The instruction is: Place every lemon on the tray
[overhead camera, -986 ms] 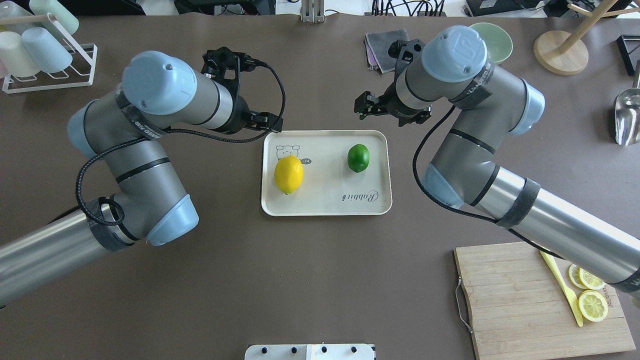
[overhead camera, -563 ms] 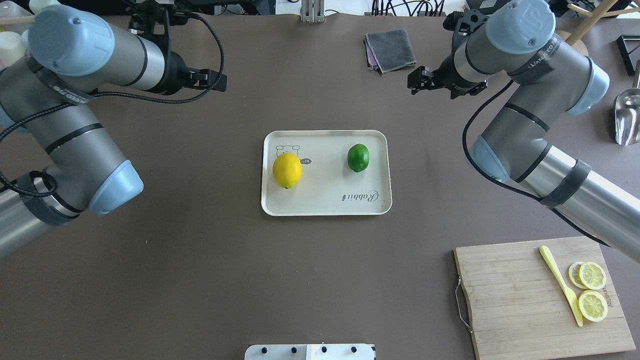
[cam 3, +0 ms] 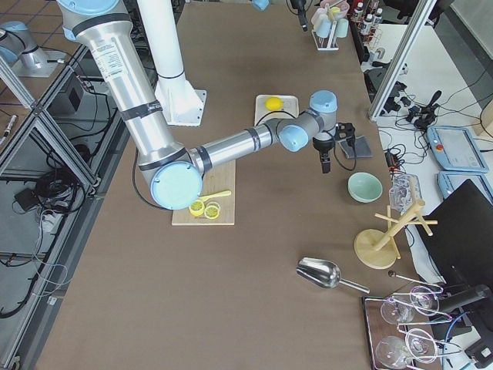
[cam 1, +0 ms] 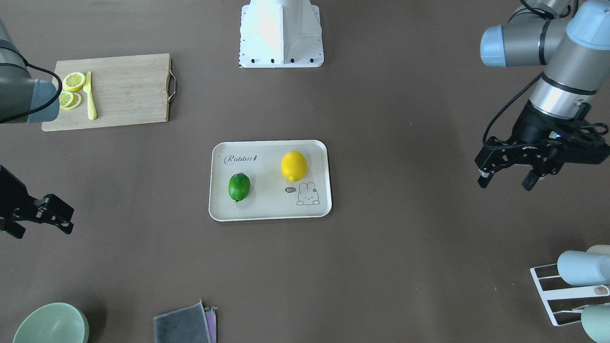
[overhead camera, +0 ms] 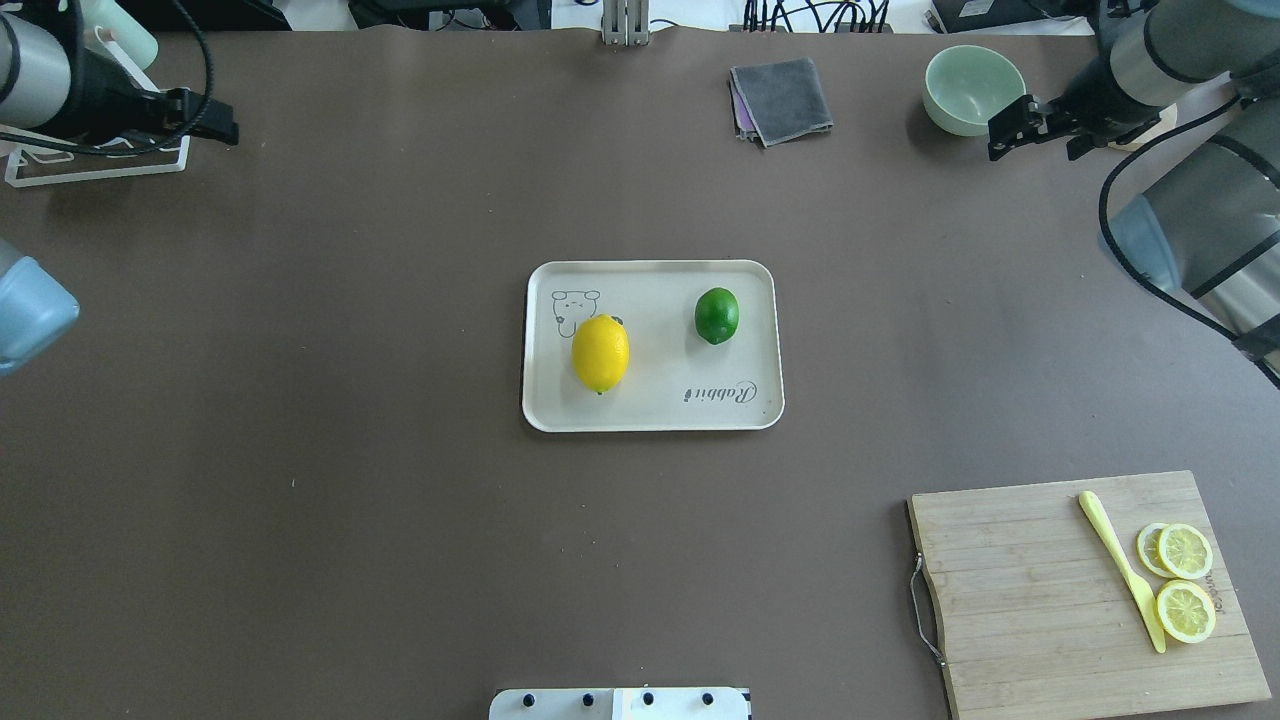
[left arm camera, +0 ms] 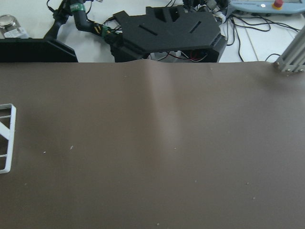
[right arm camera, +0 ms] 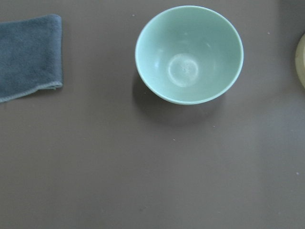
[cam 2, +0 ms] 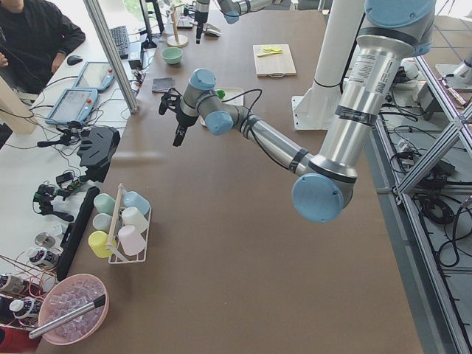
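The yellow lemon (overhead camera: 601,354) (cam 1: 294,166) and the green lemon (overhead camera: 717,315) (cam 1: 239,186) both lie on the cream "Rabbit" tray (overhead camera: 655,424) (cam 1: 267,213) at the middle of the table, apart from each other. My left gripper (cam 1: 505,180) (overhead camera: 212,122) is open and empty, high over the far left part of the table, next to the cup rack. My right gripper (overhead camera: 1034,148) (cam 1: 40,229) is open and empty, over the far right part, beside the green bowl. Both are well away from the tray.
A wooden cutting board (overhead camera: 1020,600) with lemon slices (overhead camera: 1184,580) and a yellow knife lies front right. A green bowl (overhead camera: 973,88) (right arm camera: 189,53) and a grey cloth (overhead camera: 782,98) lie at the far edge. A cup rack (cam 1: 567,286) stands far left.
Both arms have pulled back from the tray's far edge to the far corners of the table. The yellow lemon has rolled a little to the right on the tray. Both grippers stay open.
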### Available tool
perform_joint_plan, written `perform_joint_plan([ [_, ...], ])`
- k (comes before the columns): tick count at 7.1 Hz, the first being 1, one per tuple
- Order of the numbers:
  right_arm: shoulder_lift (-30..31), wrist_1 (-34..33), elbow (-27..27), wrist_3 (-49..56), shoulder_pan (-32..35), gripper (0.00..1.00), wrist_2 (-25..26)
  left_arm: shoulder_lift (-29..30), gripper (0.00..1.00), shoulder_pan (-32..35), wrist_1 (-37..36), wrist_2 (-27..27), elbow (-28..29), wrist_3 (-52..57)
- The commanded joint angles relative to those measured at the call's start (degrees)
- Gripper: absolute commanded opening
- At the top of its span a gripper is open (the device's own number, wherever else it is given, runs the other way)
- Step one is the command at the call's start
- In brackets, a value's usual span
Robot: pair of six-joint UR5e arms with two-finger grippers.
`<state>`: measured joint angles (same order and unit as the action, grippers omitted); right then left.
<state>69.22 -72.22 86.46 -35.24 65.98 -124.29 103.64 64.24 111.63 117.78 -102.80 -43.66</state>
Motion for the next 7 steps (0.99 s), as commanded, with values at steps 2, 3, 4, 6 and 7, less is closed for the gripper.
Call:
perform_joint_plan([
  [2, 11.25, -3.62, 0.46, 25.16, 7.91, 1.00, -2.09, -16.67, 0.98, 14.12, -0.36, 10.18, -0.47, 23.99],
  [3, 15.64, -3.02, 0.64, 27.92, 10.28, 1.00, -4.80, -19.50, 0.98, 18.51, -0.36, 11.50, 0.05, 28.76],
  [4, 21.95, -3.01, 4.03, 30.39, 12.91, 1.00, -10.22, -21.79, 0.98, 20.55, -0.45, 11.60, 0.23, 33.24],
  [6, 31.65, -4.23, 11.42, 30.59, 16.88, 1.00, -12.29, -22.17, 0.98, 21.63, -1.85, 11.33, 2.69, 34.87],
  [7, 32.11, -10.07, 15.54, 30.59, 18.11, 1.00, -12.38, -21.30, 0.98, 21.63, -3.94, 10.81, 3.31, 34.96],
])
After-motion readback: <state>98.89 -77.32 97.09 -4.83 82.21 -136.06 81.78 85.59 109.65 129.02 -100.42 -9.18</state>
